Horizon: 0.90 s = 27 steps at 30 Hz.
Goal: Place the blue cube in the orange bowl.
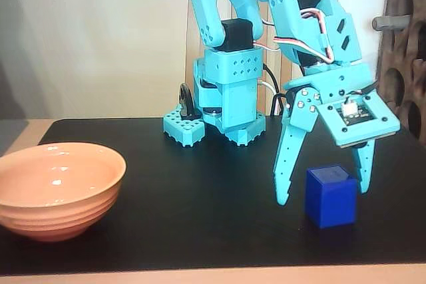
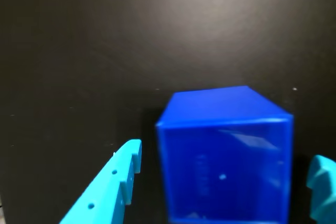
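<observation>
You've got the black mat [image 1: 200,231] covering most of the table; its front edge runs just below the orange bowl [image 1: 58,189] and the blue cube [image 1: 330,196] in the fixed view. The bowl sits at the far left there, partly cut off by the frame, well apart from the cube on the right. Open mat lies between them, nothing in the way. The arm's base [image 1: 223,108] stands behind, mid-mat. The gripper [image 1: 323,191] is spread wide, fingers down either side of the cube, neither one touching it. The cube rests flat on the mat. Your wrist view shows what the fixed one doesn't: clear gaps between the cube [image 2: 226,156] and each finger. The bowl is out of that view.
</observation>
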Each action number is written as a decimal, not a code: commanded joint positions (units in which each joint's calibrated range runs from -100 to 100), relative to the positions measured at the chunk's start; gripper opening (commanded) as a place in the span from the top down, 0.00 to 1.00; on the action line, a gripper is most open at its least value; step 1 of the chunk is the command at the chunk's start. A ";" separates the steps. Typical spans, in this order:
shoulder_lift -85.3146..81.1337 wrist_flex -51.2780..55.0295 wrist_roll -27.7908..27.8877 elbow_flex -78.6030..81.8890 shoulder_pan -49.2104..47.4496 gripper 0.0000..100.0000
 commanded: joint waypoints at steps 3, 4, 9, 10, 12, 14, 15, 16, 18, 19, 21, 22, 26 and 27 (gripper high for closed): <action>0.57 -1.72 -0.76 -2.18 2.00 0.65; 0.40 -1.72 -0.76 -2.18 2.00 0.65; 0.14 -1.29 -0.76 -2.09 2.10 0.65; 0.14 -1.11 -0.76 -2.09 2.10 0.65; 0.06 -1.11 -0.76 -2.09 2.10 0.65; 0.06 -1.03 -0.76 -2.00 2.10 0.69; 0.06 -1.03 -0.76 -2.00 2.10 0.73; 0.06 -1.03 -0.76 -2.00 2.10 0.76; 0.06 -1.03 -0.76 -2.00 2.10 0.82; 0.06 -1.03 -0.71 -2.00 2.10 0.82; 0.06 -1.03 -0.65 -2.00 2.10 0.82; -0.03 -1.03 -0.60 -2.00 2.10 0.83; -0.03 -1.03 -0.50 -2.00 2.20 0.88; -0.03 -1.03 -0.50 -2.00 2.20 0.88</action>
